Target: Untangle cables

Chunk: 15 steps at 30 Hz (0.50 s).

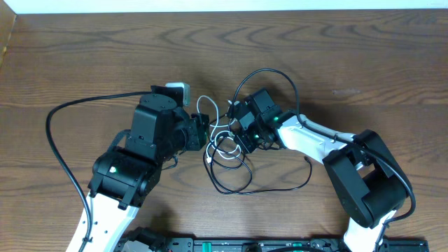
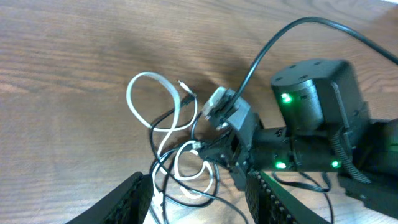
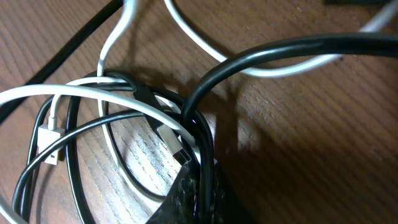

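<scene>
Evidently mid-separation: the right gripper (image 3: 196, 190) looks clamped on a black cable (image 3: 200, 146) within the tangled cables (image 1: 227, 159) at the surface's (image 1: 364, 56) centre. The left gripper (image 2: 199, 202) hovers partly open just left. Next it likely needs to pinch the white cable (image 2: 149, 93) and draw it leftward.

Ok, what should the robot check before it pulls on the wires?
1. Left gripper open: ok, its fingers are partly apart.
2. Tangle near the left gripper: ok, cables lie below its fingers.
3. Right gripper gripping firmly: cannot tell, the grip is hidden.
4. White cable and black cable apart: not ok, they loop through each other.
5. White plug free: ok, nothing holds it.
</scene>
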Available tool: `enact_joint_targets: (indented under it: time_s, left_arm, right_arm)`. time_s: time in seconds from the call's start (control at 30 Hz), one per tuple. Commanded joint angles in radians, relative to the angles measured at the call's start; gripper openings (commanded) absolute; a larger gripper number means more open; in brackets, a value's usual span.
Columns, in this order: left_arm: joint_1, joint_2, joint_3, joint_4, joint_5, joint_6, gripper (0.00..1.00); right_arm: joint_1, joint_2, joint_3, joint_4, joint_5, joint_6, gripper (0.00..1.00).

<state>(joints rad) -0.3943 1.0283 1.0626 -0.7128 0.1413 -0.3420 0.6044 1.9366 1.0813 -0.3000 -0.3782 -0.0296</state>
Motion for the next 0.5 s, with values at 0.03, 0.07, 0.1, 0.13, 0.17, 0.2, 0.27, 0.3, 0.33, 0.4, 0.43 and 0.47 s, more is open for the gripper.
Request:
enact_joint_targets:
  time_s: [0.03,0.07,0.1,0.13,0.17,0.2,0.27,0.3,0.33,0.4,0.43,0.47]
  left_arm:
    - [0.003,-0.012,0.028,-0.024,-0.038,0.007,0.53]
    - [0.003,-0.011,0.028,-0.028,-0.038,0.004,0.53]
    - [0.003,-0.01,0.028,-0.032,-0.037,0.005,0.54]
    - [0.003,-0.008,0.028,-0.035,-0.037,0.004,0.56]
    - [0.003,-0.005,0.028,-0.039,-0.037,0.004,0.57]
    - [0.003,-0.003,0.028,-0.043,-0.033,0.005,0.6]
    - [0.003,0.006,0.028,-0.05,-0.021,0.006,0.63]
    - [0.003,0.014,0.027,-0.05,-0.011,0.006,0.64]
    - [0.003,0.021,0.026,-0.049,0.002,0.01,0.65]
    - [0.003,0.043,0.026,-0.045,0.019,0.01,0.68]
    - [0.003,0.056,0.026,-0.041,0.032,0.013,0.7]
    - [0.003,0.069,0.026,-0.034,0.049,0.023,0.71]
  right_arm:
    - [-0.002,-0.002,0.014,-0.049,0.059,0.053,0.01]
    - [-0.005,-0.025,0.025,-0.068,0.071,0.056,0.01]
    - [-0.009,-0.054,0.038,-0.09,0.087,0.06,0.01]
    - [-0.012,-0.081,0.048,-0.108,0.102,0.063,0.01]
    - [-0.017,-0.119,0.061,-0.131,0.121,0.07,0.01]
    - [-0.022,-0.15,0.072,-0.148,0.135,0.075,0.01]
    - [-0.038,-0.225,0.098,-0.185,0.14,0.082,0.01]
    - [-0.047,-0.266,0.111,-0.202,0.14,0.085,0.01]
    - [-0.053,-0.306,0.122,-0.217,0.14,0.093,0.01]
    - [-0.066,-0.376,0.141,-0.244,0.132,0.111,0.01]
    - [-0.073,-0.409,0.148,-0.257,0.128,0.111,0.01]
    - [-0.079,-0.438,0.153,-0.27,0.128,0.111,0.01]
